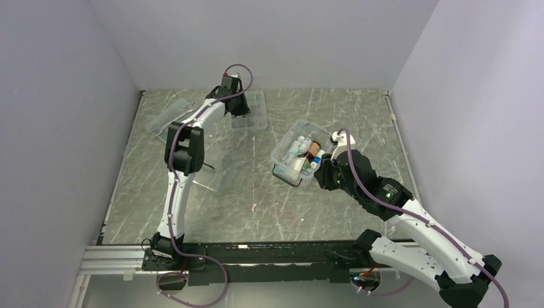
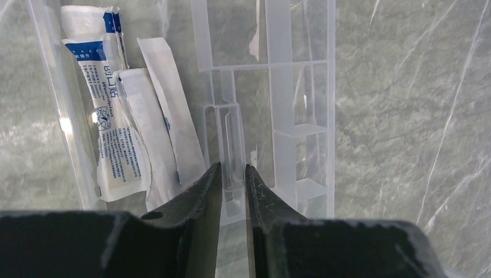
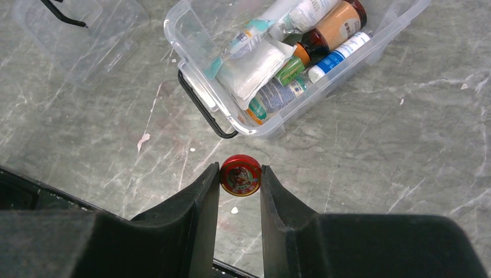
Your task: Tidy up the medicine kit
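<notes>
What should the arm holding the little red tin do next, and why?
Probably lift the red tin over the open tub and drop it in. The right gripper pinches it outside the tub, which already holds bottles.

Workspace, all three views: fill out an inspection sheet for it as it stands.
Surface: grey marbled tabletop, with a few white flecks.
Job's things: medicine kit open with its lid off, bottles and packets inside; red tin not yet inside.
Clutter: clear lid beside the kit; clear compartment tray; white blue-printed sachets inside it.
Grippers: left gripper jaws nearly together astride a tray divider, grip unclear; right gripper shut on the red tin.
Cables: purple cables along both arms, looping at the bases.
Surroundings: plain pale walls on three sides.
</notes>
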`<state>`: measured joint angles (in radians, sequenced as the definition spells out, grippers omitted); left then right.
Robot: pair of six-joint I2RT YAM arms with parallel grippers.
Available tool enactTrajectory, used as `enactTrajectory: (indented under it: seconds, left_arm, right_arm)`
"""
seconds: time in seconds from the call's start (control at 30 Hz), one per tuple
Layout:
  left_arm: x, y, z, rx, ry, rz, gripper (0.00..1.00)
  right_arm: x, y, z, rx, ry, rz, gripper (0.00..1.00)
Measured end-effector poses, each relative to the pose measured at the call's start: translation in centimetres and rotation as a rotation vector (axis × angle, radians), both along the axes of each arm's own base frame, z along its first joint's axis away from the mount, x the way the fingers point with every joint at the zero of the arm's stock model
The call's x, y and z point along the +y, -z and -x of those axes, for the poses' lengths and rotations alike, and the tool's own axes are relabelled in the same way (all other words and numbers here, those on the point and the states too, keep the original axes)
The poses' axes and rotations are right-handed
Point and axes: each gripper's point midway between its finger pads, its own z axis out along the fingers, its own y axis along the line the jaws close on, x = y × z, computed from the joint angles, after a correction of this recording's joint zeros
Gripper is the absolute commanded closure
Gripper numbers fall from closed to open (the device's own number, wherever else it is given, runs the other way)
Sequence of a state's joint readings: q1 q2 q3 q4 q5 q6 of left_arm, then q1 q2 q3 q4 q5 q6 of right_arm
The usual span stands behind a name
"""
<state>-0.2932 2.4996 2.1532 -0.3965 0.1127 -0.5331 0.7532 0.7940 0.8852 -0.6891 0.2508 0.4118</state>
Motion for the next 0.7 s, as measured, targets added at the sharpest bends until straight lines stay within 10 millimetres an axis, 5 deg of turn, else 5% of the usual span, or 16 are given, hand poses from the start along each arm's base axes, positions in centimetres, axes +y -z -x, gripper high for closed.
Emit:
enactTrajectory:
  seconds: [0.37,0.7]
  left_arm:
    - [-0.1,0.2,4.8,0.075,0.042,-0.045,0.90]
    - [-2.7,0.5,10.6,0.123,0.141,-0.043,0.93]
  right_arm:
    - [-0.3,-0.4,0.5,-0.007,0.008,-0.025,0.89]
    - [-0.7,0.3,1.1,0.008,0.020,-0.041,0.90]
